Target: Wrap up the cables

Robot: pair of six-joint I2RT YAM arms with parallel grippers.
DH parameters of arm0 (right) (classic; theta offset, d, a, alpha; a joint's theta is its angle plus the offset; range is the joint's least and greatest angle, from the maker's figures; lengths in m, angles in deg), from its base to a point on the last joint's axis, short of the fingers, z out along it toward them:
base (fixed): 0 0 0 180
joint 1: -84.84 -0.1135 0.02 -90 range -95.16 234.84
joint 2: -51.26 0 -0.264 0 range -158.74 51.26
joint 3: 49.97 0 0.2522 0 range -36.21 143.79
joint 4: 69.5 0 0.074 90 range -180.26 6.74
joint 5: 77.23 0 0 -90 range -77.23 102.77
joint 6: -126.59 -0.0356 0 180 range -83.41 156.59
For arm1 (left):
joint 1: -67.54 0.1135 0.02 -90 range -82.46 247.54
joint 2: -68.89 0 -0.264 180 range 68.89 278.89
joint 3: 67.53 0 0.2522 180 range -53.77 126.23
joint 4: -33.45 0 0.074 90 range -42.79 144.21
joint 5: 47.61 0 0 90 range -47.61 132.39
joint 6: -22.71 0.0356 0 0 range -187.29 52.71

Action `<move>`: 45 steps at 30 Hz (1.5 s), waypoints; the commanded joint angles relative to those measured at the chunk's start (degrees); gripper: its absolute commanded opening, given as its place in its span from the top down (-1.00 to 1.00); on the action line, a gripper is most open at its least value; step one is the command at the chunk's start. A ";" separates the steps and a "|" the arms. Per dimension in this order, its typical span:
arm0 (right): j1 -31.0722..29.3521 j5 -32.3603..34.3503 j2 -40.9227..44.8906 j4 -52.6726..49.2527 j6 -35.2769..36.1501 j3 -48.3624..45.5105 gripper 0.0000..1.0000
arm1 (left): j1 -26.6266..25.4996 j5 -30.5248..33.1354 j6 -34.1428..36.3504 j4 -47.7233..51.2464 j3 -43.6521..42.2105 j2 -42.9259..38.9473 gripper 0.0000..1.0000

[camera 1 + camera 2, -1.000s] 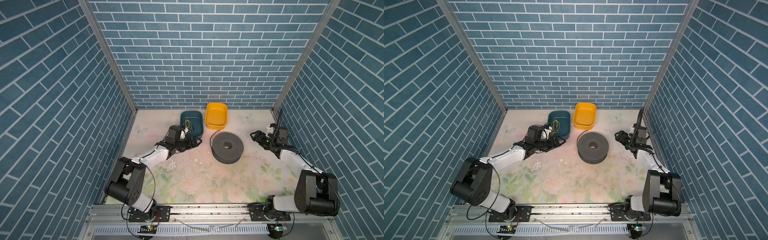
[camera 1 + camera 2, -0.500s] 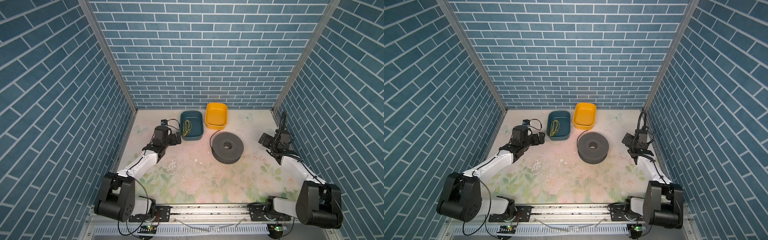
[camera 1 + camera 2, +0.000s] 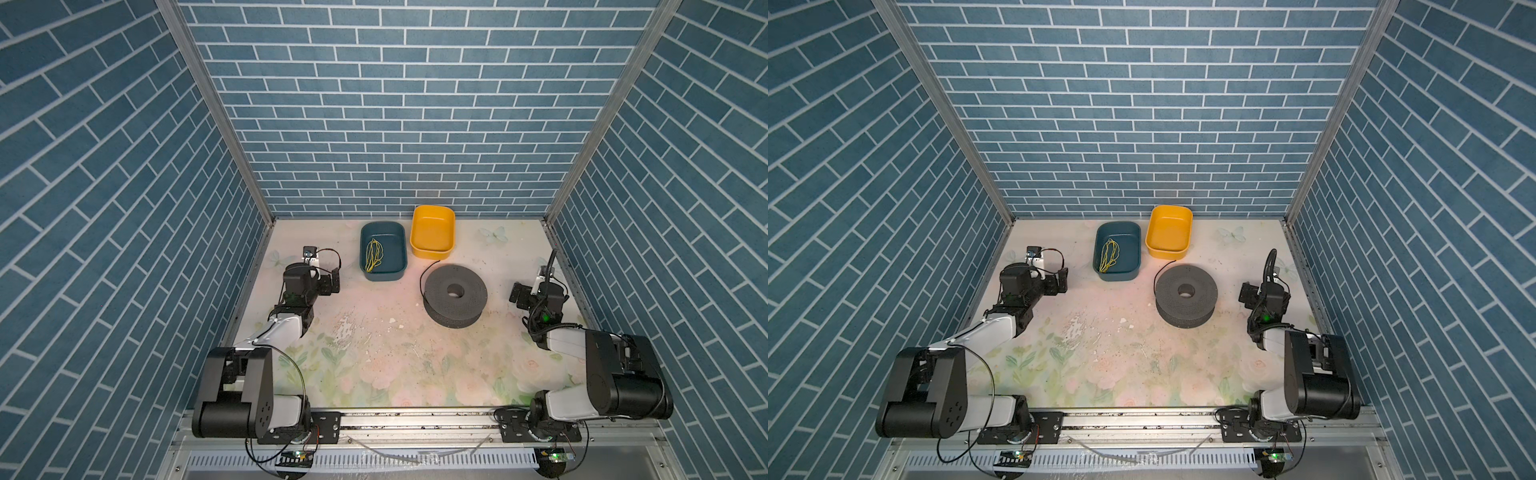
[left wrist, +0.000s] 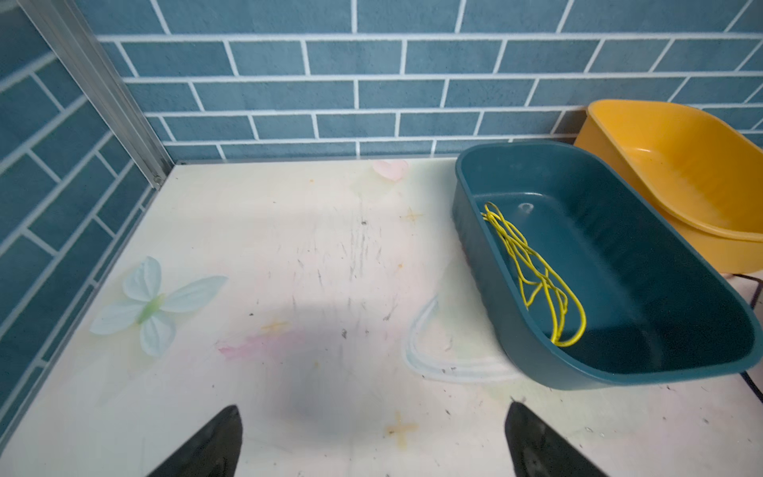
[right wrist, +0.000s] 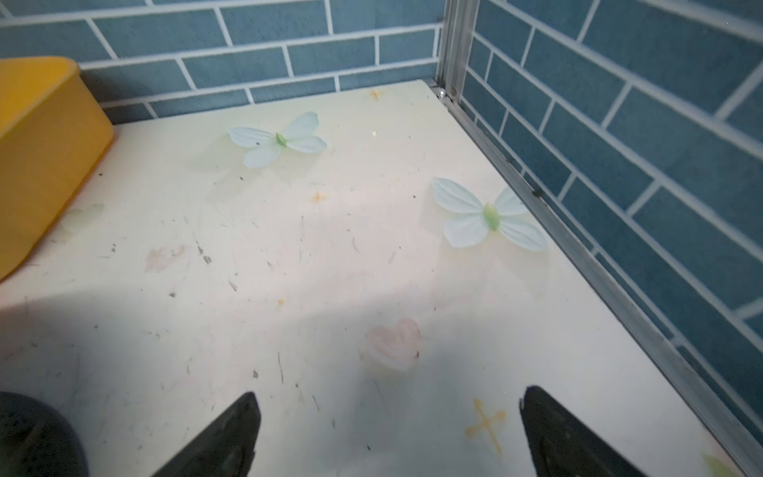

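Both my pincers are spread wide and empty, and nothing is pinched on either side. The left gripper hovers low over the bare table, with the teal bin just off to the side nearer the middle. Inside the bin is a little bundle of yellow cable, the one my job is about. The right gripper sits out by the side wall, with open floor ahead and the corner of the yellow bin at the edge of its view.

The cables lie between my arms. In both top views they show as that yellow bundle, with the spool's own thin black cord arcing out from near the yellow bin's front wall, then curving toward me along the flank of the dark spool on my left arm's side. The loose arc runs roughly far-to-near, and its lower end slips in under the spool's rim. I can't tell how much is wound inside.

I judge that the left has the cleaner line, over the teal bin's side wall. From the right, the spool blocks that bundle. The yellow cable looks limp, springy and far thinner than my fingers.
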 commanded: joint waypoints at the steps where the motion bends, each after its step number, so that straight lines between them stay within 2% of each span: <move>1: -0.22 -1.53 -3.73 12.47 3.47 -2.86 -0.98 | 2.26 -4.11 3.49 -2.99 -1.17 0.27 -0.99; 5: -0.22 -1.31 -3.72 11.07 3.28 -2.37 -0.97 | 4.36 -5.93 2.70 -1.59 -3.10 -0.03 -0.99; 11: -0.22 -0.69 -3.73 9.52 3.16 -1.51 -0.98 | 4.32 -4.82 2.10 -18.71 -8.35 8.23 -0.99; 12: -0.22 -0.75 -3.83 10.38 3.20 -1.90 -0.98 | 4.16 -4.54 2.46 -17.38 -8.39 7.62 -0.99; 14: -0.17 -1.01 -3.89 10.09 2.86 -1.79 -0.98 | 2.69 -1.56 3.19 -24.50 -11.90 8.75 -0.99; 15: -0.06 -0.90 -3.87 9.58 2.69 -1.53 -0.98 | 1.84 1.00 3.02 -32.78 -14.87 10.90 -0.99; 17: -0.06 -0.76 -3.84 9.79 2.93 -1.59 -0.98 | 0.27 6.60 3.11 -34.43 -17.21 9.33 -0.99; 18: -0.12 -0.76 -3.84 10.40 2.86 -1.97 -0.98 | -0.61 8.80 3.65 -38.50 -18.18 10.60 -0.99; 20: -0.11 -0.85 -3.84 10.86 2.78 -2.29 -0.98 | -0.65 12.45 2.03 -34.49 -17.10 9.51 -0.92; 21: -0.10 -0.91 -3.90 10.55 2.77 -2.02 -0.98 | -0.69 16.53 0.93 -33.48 -15.86 10.36 -0.91; 22: -0.06 -0.95 -3.92 9.53 2.77 -1.44 -0.98 | -0.97 18.10 0.47 -30.25 -14.83 9.65 -0.98; 25: -0.07 -1.11 -3.84 8.62 3.23 -1.03 -0.98 | -2.03 20.77 0.82 -30.04 -14.53 9.80 -0.99; 27: -0.16 -2.81 -3.94 8.12 3.87 -0.77 -0.98 | -2.06 19.91 1.33 -35.34 -17.04 10.03 -0.99; 28: -0.14 -3.75 -4.03 6.00 4.00 0.38 -0.98 | -2.06 17.03 1.90 -38.85 -19.42 9.98 -0.99; 30: -0.02 -3.87 -4.02 6.69 4.35 -0.01 -0.98 | -2.06 12.29 3.49 -53.50 -25.95 12.40 -0.99; 31: -0.05 -4.86 -4.07 6.14 4.49 0.34 -0.98 | -1.82 10.63 4.18 -53.54 -26.02 11.61 -0.99; 33: 0.05 -5.13 -4.11 6.11 4.44 0.44 -0.98 | -1.79 8.98 4.87 -46.45 -22.59 10.86 -0.99; 35: 0.06 -5.26 -4.06 5.99 4.39 0.41 -0.98 | -1.79 7.56 5.35 -46.52 -23.12 10.56 -0.99; 37: 0.04 -4.96 -3.97 6.30 4.52 0.24 -0.98 | -1.79 5.62 6.08 -55.45 -26.61 13.15 -0.99; 39: 0.04 -4.91 -4.03 6.25 4.57 0.26 -0.99 | -1.79 3.03 6.88 -50.39 -24.49 11.54 -0.99; 42: 0.04 -4.82 -4.04 6.26 4.52 0.22 -0.98 | -1.80 3.62 6.78 -55.64 -26.66 12.99 -0.99; 44: 0.05 -4.68 -3.99 6.26 4.52 0.27 -0.98 | -1.79 3.52 6.78 -53.47 -25.62 12.48 -0.99; 45: 0.06 -4.79 -3.99 6.26 4.52 0.28 -0.98 | -1.79 3.19 6.87 -55.48 -26.01 13.40 -0.99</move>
